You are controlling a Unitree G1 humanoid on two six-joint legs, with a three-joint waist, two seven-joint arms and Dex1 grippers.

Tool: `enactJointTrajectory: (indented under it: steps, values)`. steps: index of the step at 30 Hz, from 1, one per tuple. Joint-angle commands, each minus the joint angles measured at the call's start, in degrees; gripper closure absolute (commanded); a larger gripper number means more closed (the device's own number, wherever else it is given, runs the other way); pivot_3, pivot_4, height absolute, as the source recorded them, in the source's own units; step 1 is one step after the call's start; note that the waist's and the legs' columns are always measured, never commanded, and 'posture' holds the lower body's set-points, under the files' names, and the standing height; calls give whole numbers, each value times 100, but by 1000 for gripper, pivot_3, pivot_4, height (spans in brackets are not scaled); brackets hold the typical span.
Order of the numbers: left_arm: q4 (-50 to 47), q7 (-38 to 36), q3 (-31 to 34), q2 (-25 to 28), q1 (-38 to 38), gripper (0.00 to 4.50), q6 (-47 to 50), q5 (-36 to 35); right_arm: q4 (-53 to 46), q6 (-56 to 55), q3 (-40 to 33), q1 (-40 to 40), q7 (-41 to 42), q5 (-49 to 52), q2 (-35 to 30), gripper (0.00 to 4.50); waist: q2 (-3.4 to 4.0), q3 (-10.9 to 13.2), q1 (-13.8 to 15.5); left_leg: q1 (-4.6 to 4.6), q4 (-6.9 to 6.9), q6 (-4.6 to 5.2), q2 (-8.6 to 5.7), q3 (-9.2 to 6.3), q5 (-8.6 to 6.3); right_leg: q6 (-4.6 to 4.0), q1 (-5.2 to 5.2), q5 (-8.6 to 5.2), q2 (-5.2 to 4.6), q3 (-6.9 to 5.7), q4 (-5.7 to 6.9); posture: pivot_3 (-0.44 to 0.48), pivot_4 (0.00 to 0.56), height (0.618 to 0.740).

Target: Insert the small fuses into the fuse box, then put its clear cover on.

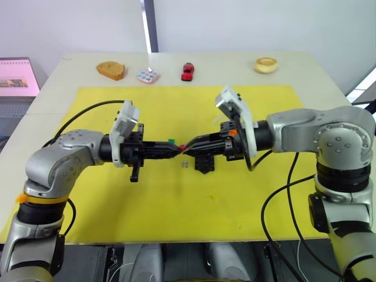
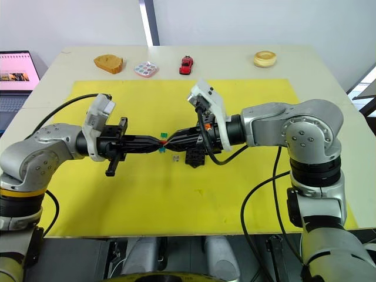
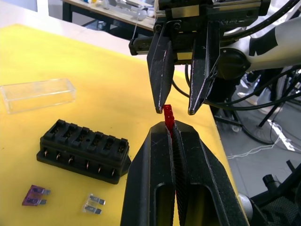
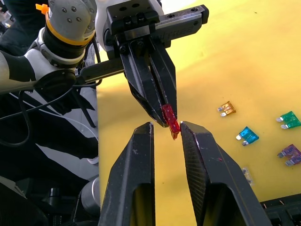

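One red fuse (image 3: 168,114) pinched in left gripper (image 3: 175,133) jaws; right gripper (image 4: 167,126) jaws parted; five fuses loose.

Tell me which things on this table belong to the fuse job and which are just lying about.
Part of the job:
- red fuse, held in the left gripper, with the open right gripper around its tip
- fuse box
- clear cover
- loose fuses: purple, grey, yellow-brown, teal, green

Just lying about:
- red toy car
- multicoloured tile
- bread slice
- round yellow piece
- laptop
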Motion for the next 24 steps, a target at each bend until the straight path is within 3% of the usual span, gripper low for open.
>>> enactJointTrajectory:
  steps: [1, 16, 17, 19, 24]
  values:
    - [-194, 38, 60, 35, -35, 4500, -20, -67, -153, -108, -85, -119, 19, 45, 12, 3557, 0, 0, -2, -1, 0, 0, 0, 0, 0, 0, -2, 0, 0, 0, 0, 0, 150, 740]
    - [-270, 137, 22, 13, -56, 4500, 34, -102, -142, -150, -29, -153, 40, 22, 44, 3557, 0, 0, -1, -8, 0, 0, 0, -1, 0, 0, -7, 0, 0, 0, -1, 0, 150, 740]
    - [-271, 137, 15, 13, -53, 4500, 32, -95, -141, -149, -30, -157, 37, 23, 46, 4081, 0, 0, -1, -8, 0, 0, 0, -1, 0, 0, -8, 0, 0, -1, -1, 0, 150, 740]
    - [-260, 150, 0, 0, -67, 4500, 37, -86, -137, -148, -28, -173, 37, 21, 53, 4455, 0, 0, 0, -10, 0, 0, 0, -1, 0, 0, -8, 0, 0, 0, -1, 0, 150, 740]
    - [-220, 314, -67, -22, -140, 4500, 151, -33, -149, -143, -29, -187, 48, 23, 47, 4455, 0, 0, 1, -12, 0, 0, 0, -1, 0, 0, -10, 0, 0, -1, -1, 0, 150, 740]
